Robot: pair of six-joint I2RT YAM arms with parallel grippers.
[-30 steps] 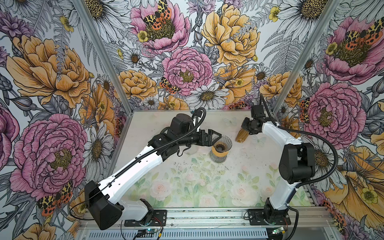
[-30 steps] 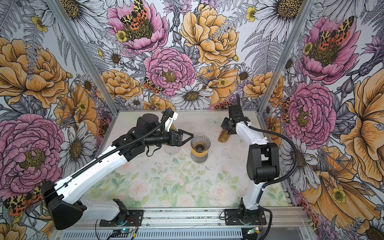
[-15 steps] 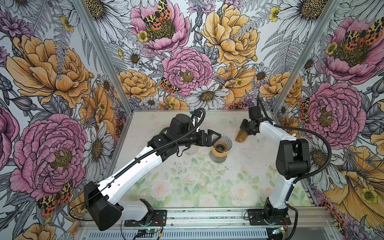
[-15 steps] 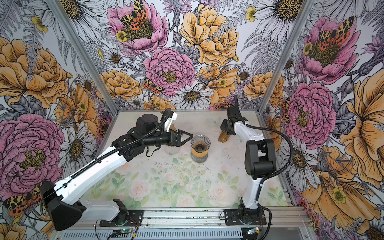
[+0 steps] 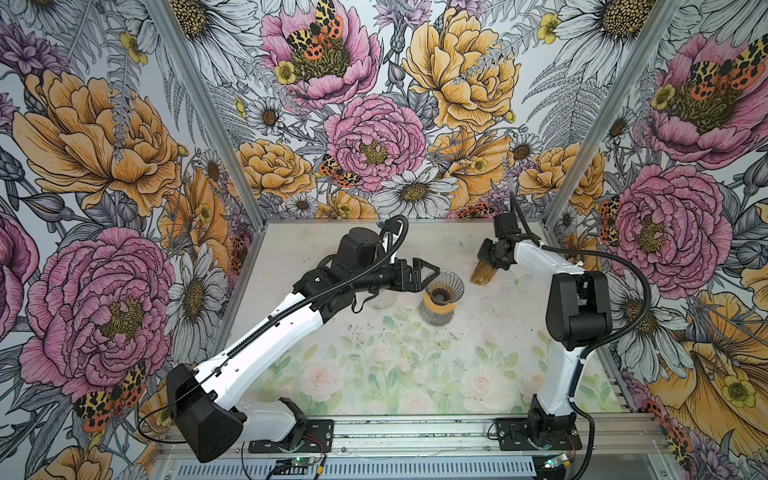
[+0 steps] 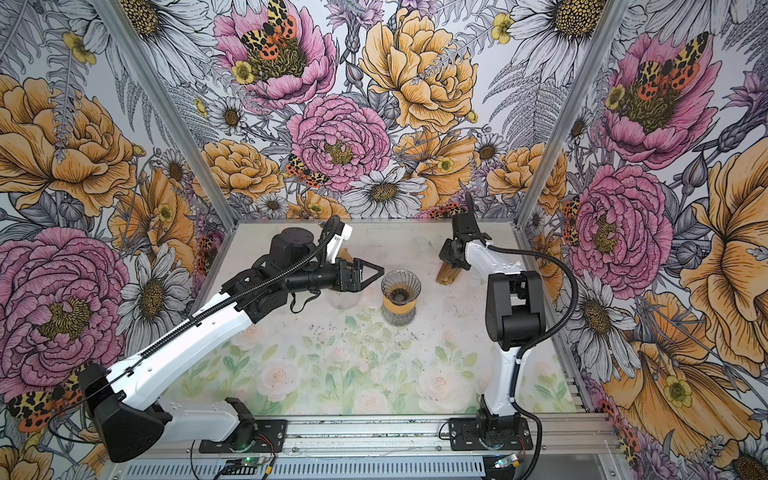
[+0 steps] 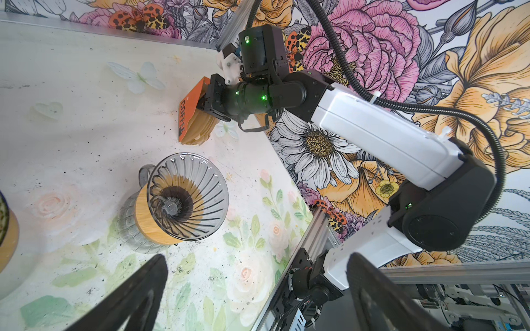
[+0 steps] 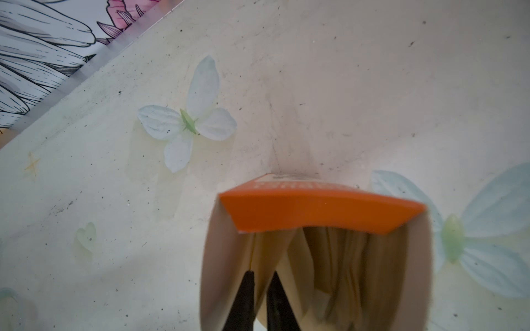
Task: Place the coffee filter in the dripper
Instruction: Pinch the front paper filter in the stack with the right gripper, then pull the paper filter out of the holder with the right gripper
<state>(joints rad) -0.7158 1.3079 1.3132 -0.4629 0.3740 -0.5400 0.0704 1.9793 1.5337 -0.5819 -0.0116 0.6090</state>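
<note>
The coffee filters (image 5: 483,274) (image 7: 199,130) are at the back of the table (image 5: 374,374), on the right side. They are brown paper, packed together in an orange pack (image 7: 189,107) (image 8: 315,212) with the word COFFEE on it. The pack stands on the table with its open end up.

The right gripper (image 8: 262,273) (image 5: 489,258) is right at the filters. It comes down from above and its tips go inside the open pack. Close up, its two black fingers (image 8: 246,298) are almost together, with only a thin slit between them. A thin sheet of the brown paper looks pinched in that slit. The rest of the filters sit loose beside the fingers, under the orange flap.

The dripper (image 5: 446,286) (image 6: 401,286) (image 7: 187,197) is a dark glass cone with ribs. It sits on top of a glass jug with a wooden band (image 5: 436,313) (image 7: 149,222), near the middle of the table. The filters are near it, a bit behind it and to its right, but not touching it.

The left gripper (image 5: 430,276) (image 6: 372,276) (image 7: 255,286) hangs in the air just to the left of the dripper and points at it. Its jaws are spread wide and there is nothing in them. The dripper sits between it and the filters.
</note>
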